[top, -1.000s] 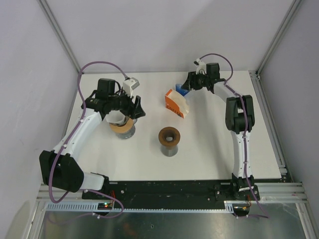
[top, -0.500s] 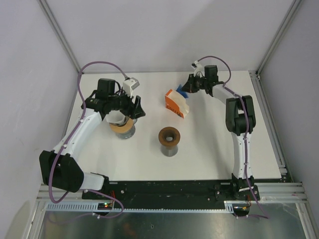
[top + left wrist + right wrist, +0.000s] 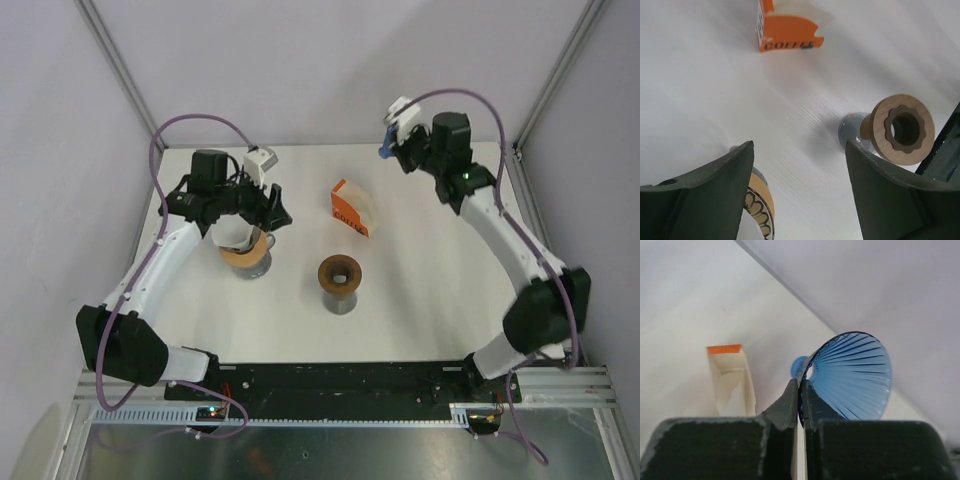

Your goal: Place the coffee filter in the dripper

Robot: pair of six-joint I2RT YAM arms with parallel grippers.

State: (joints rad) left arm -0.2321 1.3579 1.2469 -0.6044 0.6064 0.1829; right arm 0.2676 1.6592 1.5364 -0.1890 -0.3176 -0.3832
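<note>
Blue dripper shows as only a sliver in the top view, behind the right gripper that pinches its rim. Coffee filter sits in the orange box on the table - left gripper spread wide. Since a second ago the right arm has carried the dripper up and away from the box.

We are seeing the orange filter box cut off by the left wrist view's top edge. The left tool is hiding most of the tan ring, and the right tool is covering the blue dripper's near rim.
</note>
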